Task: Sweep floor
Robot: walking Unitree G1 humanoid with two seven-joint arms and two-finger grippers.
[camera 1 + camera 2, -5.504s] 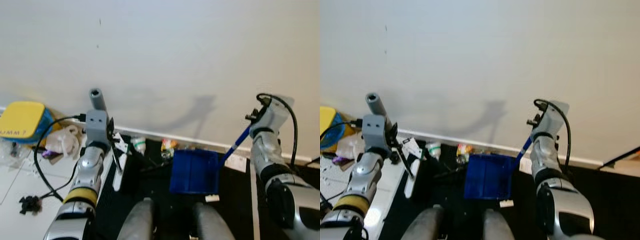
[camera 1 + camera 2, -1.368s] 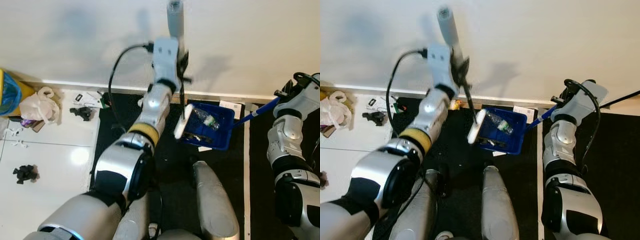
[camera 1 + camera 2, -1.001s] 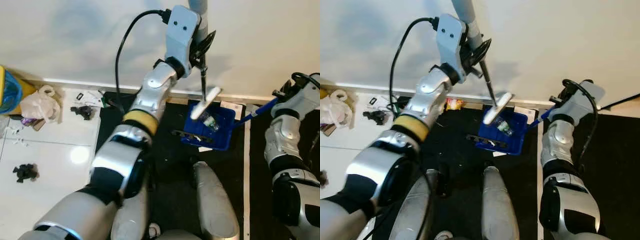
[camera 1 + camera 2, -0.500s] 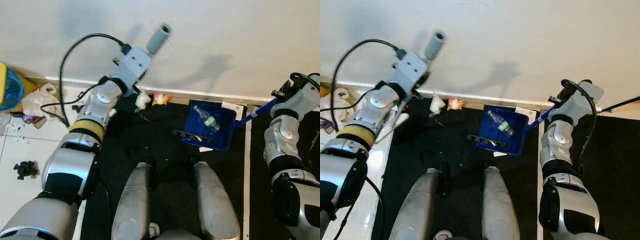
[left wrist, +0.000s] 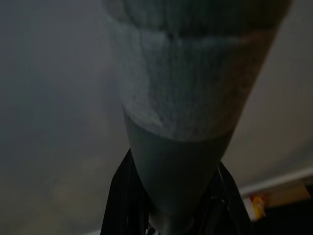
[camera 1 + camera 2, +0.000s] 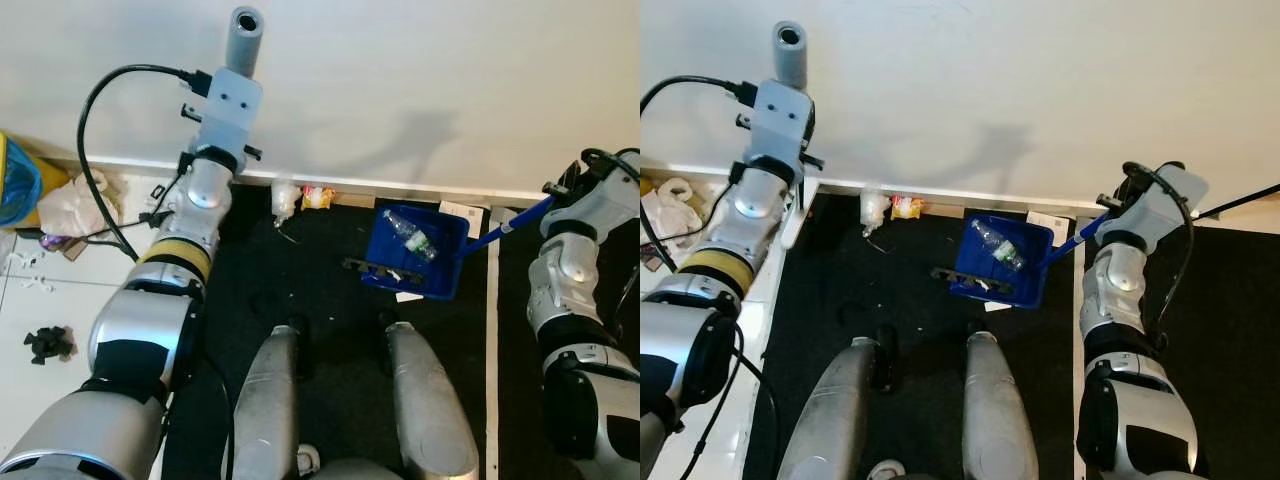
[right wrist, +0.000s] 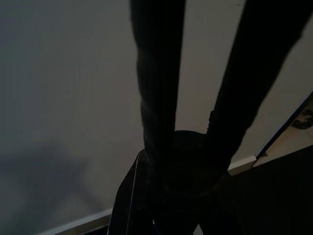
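Our left pincer (image 5: pixel 168 215) is clamped around the grey broom handle (image 6: pixel 243 30), both black fingers (image 5: pixel 122 200) pressed against it, held up near the white wall (image 6: pixel 400 80). The broom's lower end is hidden behind our left arm, so we cannot tell where its head rests.

Our right pincer (image 7: pixel 188 161) grips the dark round end of the dustpan's blue handle (image 6: pixel 505 228), its two fingers closed on either side. Well below and inward from that pincer, the blue dustpan (image 6: pixel 425 270) sits on the black floor mat (image 6: pixel 330 290), holding a clear plastic bottle (image 6: pixel 408 233) with a green label; the writing on it is too small to read.

Between the two pincers, beside the baseboard, lie a crumpled clear wrapper (image 6: pixel 284 196) and a small red and yellow packet (image 6: pixel 318 197), its print unreadable.
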